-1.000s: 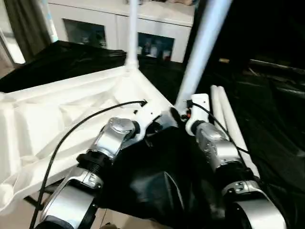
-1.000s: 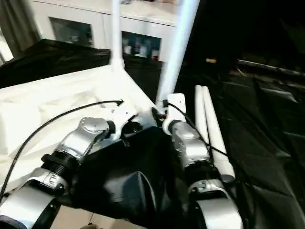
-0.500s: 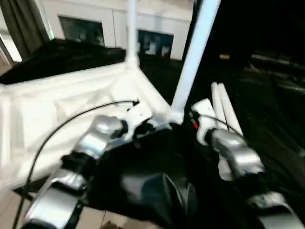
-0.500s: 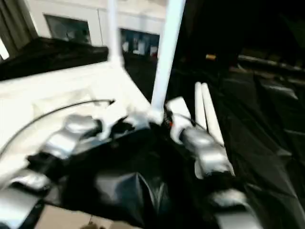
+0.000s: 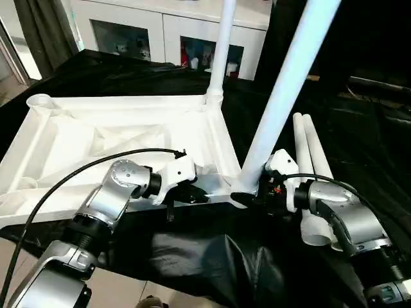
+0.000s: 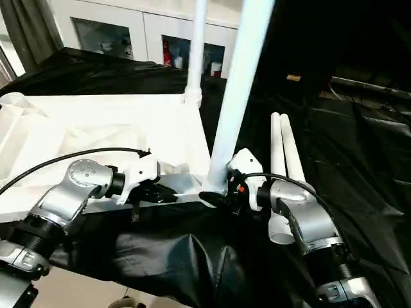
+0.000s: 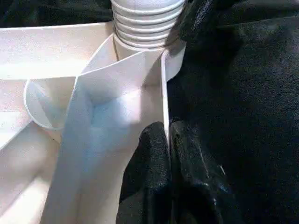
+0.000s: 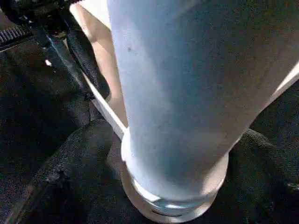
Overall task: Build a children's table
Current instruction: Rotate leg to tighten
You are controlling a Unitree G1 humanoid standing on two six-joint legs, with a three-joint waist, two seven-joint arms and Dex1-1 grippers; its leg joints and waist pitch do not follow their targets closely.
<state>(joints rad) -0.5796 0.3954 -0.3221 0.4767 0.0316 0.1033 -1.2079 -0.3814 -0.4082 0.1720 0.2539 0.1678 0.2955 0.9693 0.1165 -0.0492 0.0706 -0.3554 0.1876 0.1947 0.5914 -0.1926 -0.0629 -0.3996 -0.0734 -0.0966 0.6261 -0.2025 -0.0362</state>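
Left wrist view: left fingers (image 7: 156, 163) pinch top's (image 5: 96, 138) rim. Right fingers (image 8: 74, 154) clasp leg (image 5: 286, 96) base at socket; tilted leg may jam or pop out.

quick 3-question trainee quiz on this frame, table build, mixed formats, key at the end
1. True or false: the left gripper is pinching the near edge wall of the table top.
2. How many legs stand upright in corner sockets: A) none B) two C) four?
3. Where do the spare legs lie?

Key:
1. True: its fingers are closed on the thin white rim.
2. B: the near leg, with the right gripper around its base, and the far leg.
3. Side by side on the black-draped surface, right of the table top.
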